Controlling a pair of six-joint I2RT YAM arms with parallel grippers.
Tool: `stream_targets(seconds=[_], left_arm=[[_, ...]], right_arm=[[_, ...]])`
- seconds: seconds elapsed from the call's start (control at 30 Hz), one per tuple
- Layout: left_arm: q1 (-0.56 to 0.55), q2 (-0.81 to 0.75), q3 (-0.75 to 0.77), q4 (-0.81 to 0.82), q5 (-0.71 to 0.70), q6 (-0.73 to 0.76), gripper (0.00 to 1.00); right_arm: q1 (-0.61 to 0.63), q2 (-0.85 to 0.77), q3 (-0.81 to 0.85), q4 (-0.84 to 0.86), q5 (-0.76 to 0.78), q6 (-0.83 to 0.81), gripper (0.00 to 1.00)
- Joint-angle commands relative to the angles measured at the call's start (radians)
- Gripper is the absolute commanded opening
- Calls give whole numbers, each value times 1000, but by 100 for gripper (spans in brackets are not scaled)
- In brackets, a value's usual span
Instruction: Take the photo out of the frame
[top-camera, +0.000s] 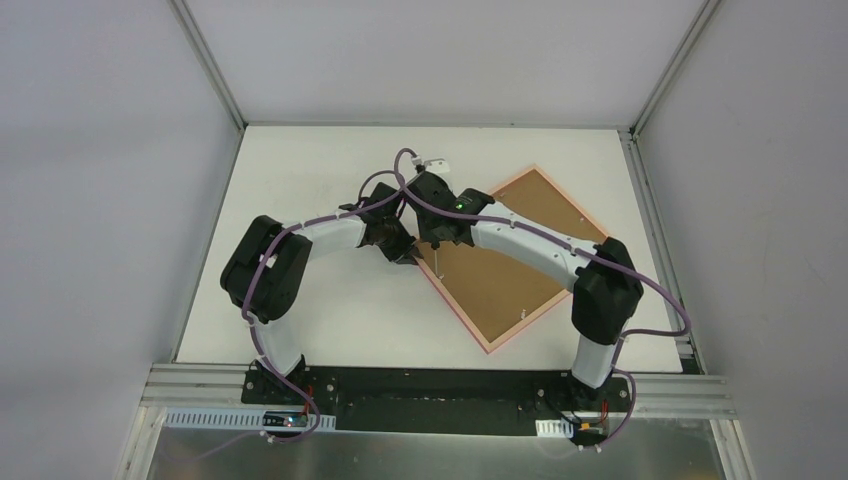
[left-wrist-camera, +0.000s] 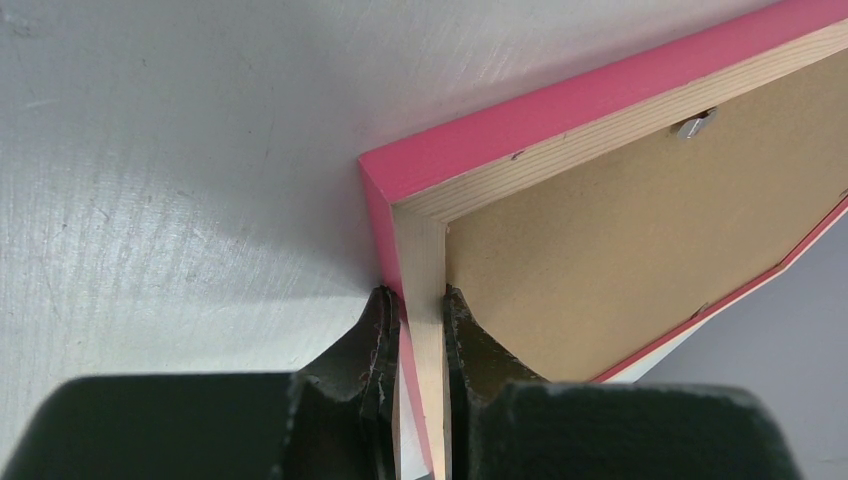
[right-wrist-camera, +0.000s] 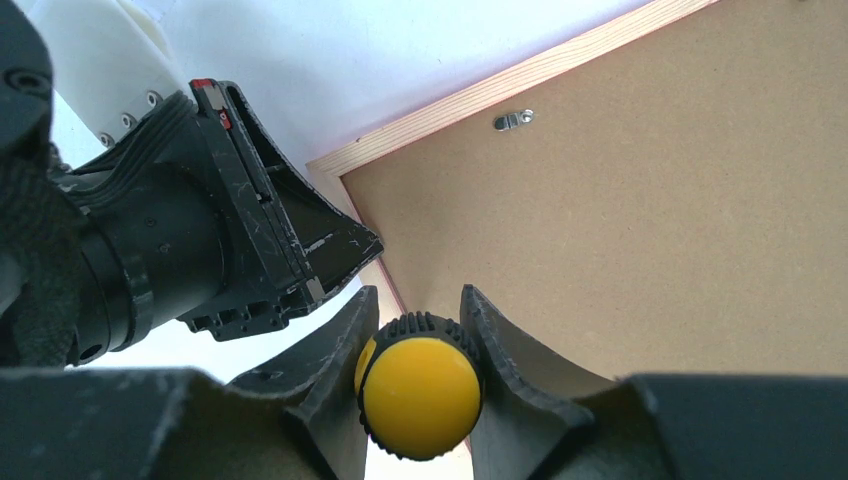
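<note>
From above, the pink frame (top-camera: 513, 180) lies face down on the white table (top-camera: 300, 180), turned so that its corners point like a diamond. The photo (top-camera: 520, 260) sits inside it with only its brown backing board showing. Both arms reach in to the frame's left corner. The left gripper (top-camera: 400, 248) is at that corner, and the right gripper (top-camera: 440, 240) is just beside it over the board.

In the left wrist view, the left gripper (left-wrist-camera: 420, 300) is clenched on the frame (left-wrist-camera: 560, 110) just below its corner. One finger presses the pink outer face and the other the inner edge of the bare wooden rail. The backing board (left-wrist-camera: 620, 250) lies flush inside the rails, and a small metal tab (left-wrist-camera: 695, 123) sits at the top rail.

In the right wrist view, the right gripper (right-wrist-camera: 418, 300) grasps a screwdriver (right-wrist-camera: 420, 400). Its fingers are closed on the black ribbed collar, with the round yellow-orange end of the handle facing the camera. The tip is hidden behind the handle. Beyond it are the brown board (right-wrist-camera: 650, 220), the wooden rail (right-wrist-camera: 520, 80) and a metal tab (right-wrist-camera: 512, 120). The left gripper's fingers (right-wrist-camera: 320, 235) are at the frame's corner.
</note>
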Motion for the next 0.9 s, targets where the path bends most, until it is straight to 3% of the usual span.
stream_targets(seconds=[0.0, 0.7, 0.87], left_arm=[[3, 26, -16, -2, 20, 2, 0], [10, 42, -7, -28, 12, 7, 0], [10, 42, -3, -28, 24, 8, 0]], right_arm=[[9, -54, -16, -80, 82, -59, 0], [19, -163, -55, -178, 140, -26, 0], [14, -166, -30, -148, 78, -17, 0]])
